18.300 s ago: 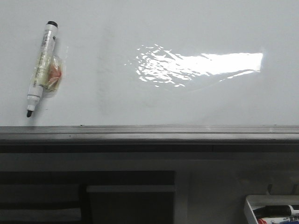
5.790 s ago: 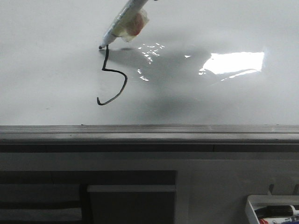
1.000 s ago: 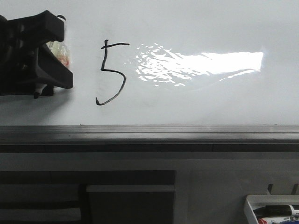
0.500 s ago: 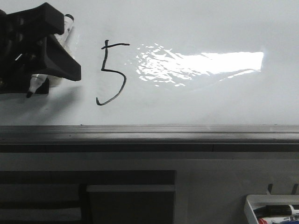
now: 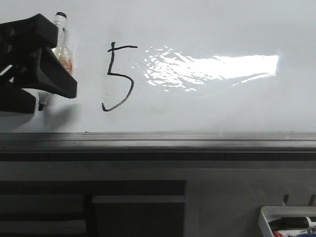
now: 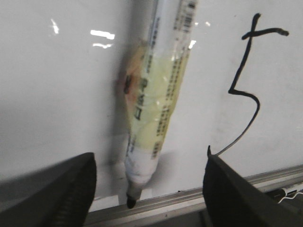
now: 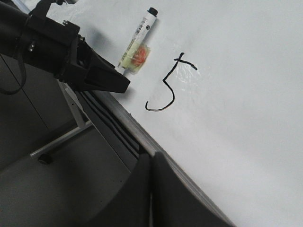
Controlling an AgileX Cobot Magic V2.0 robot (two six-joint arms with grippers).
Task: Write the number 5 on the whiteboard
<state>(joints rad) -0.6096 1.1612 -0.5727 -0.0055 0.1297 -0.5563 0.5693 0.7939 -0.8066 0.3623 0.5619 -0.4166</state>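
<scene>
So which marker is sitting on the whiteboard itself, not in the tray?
The taped marker beside the number 5, under the open left end effector. The others lie in the small tray.

Marker (image 5: pixel 55 47) on whiteboard (image 5: pixel 207 108) beside number 5 (image 5: pixel 118 76)

The left pincer (image 5: pixel 37 96) fills the left edge of the front frame, a black wedge-shaped body pointing right and slightly down. In the left wrist view its two fingers (image 6: pixel 57 194) sit in the lower corners, spread wide with nothing gripped. The right pincer (image 7: pixel 151 165) shows at the bottom centre of its wrist view, fingers pressed together.
</scene>
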